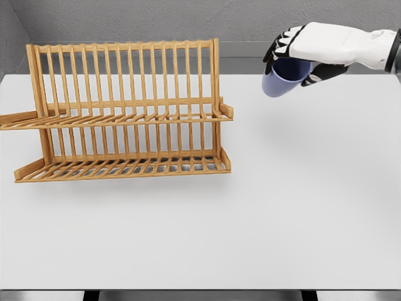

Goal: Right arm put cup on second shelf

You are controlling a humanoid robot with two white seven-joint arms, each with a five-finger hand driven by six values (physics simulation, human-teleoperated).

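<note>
A grey wall [188, 19] runs behind a wide white table [263, 207], which fills nearly the whole head view and ends at a dark edge along the bottom.

The cup [283, 80] is blue and hangs in the air above the far right part of the table, well clear of the surface. It is tilted, its rounded lower end pointing down and to the left, its upper part hidden under the palm. The right hand [316, 51] has it in a firm grasp: the dark-tipped fingers [276, 49] curl over the cup's left side from above, and the thumb [322, 74] presses in from below on the right (so the cup sits wedged between them). The white back of the hand faces the camera, and the right arm [376, 50] comes in from the upper right edge of the picture.

To the left of the cup, and apart from it, stands a wooden dish rack [125, 113] with tall upright slats at its back. It has two slatted tiers: an upper shelf [125, 119] about halfway up and a lower shelf [125, 168] resting just above the table. Both tiers show nothing on them. The cup is higher than the upper shelf and to the right of the rack's right end.
</note>
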